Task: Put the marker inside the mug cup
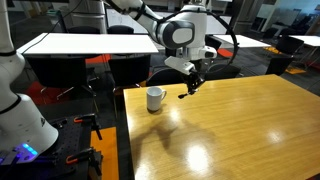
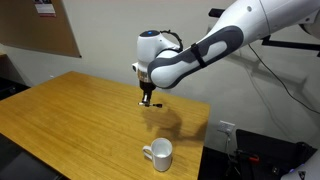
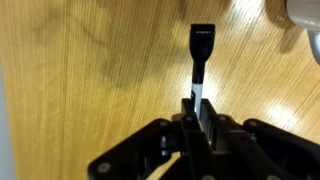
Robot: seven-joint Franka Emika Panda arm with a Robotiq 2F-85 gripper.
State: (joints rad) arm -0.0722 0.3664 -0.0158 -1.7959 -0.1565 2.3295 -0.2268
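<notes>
Gripper (image 3: 200, 108) fingers were clamped on the marker (image 3: 201, 52) at its pale end. The dark capped end stuck out forward, held over the wooden table (image 3: 90, 70). Farther off, in an exterior view, the white mug cup (image 1: 155, 98) stood upright on the table. It was near the gripper but apart from it, with nothing showing inside its mouth.

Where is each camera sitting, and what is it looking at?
An exterior view: sits high off the table, looks across to the mug; arm and tool show.
An exterior view: sits near the mug, looks along the table; arm shows.
Wrist view: on the wrist, looks down at the held marker; the tool and the mug's edge show.
Both exterior views share mug, tool, table.
</notes>
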